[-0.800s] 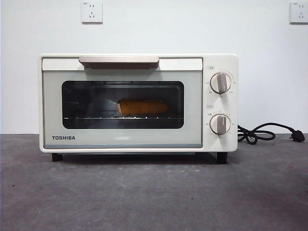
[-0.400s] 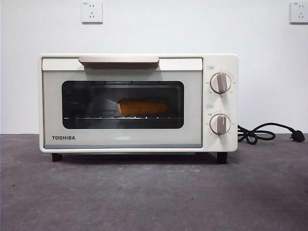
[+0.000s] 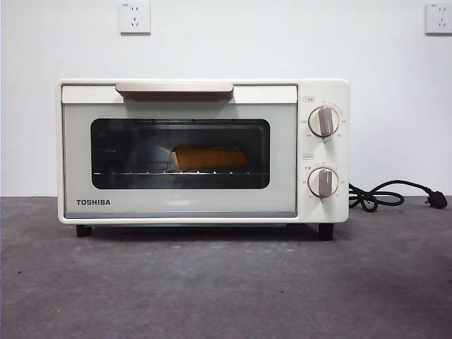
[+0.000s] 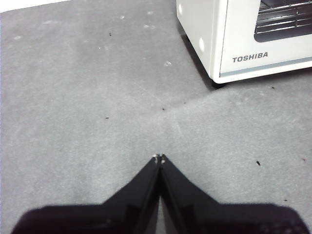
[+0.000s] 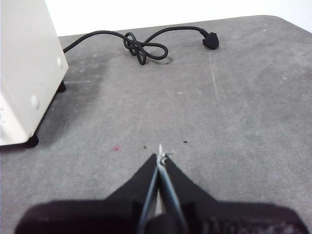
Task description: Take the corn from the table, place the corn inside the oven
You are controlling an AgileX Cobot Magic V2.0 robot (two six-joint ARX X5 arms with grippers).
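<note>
The cream-white TOSHIBA oven (image 3: 203,151) stands on the dark grey table (image 3: 226,282) with its door closed. Behind the dark glass the yellow-orange corn (image 3: 209,157) lies on the wire rack. Neither arm shows in the front view. My left gripper (image 4: 159,158) is shut with nothing in it, over bare table off the oven's (image 4: 243,39) TOSHIBA-badged front corner. Off the oven's (image 5: 27,73) other side, my right gripper (image 5: 160,155) is also shut and holds nothing.
A black power cord (image 3: 381,196) with its plug (image 3: 436,200) lies coiled on the table to the right of the oven; it also shows in the right wrist view as the cord (image 5: 141,48). Two wall sockets (image 3: 135,17) sit on the white wall behind.
</note>
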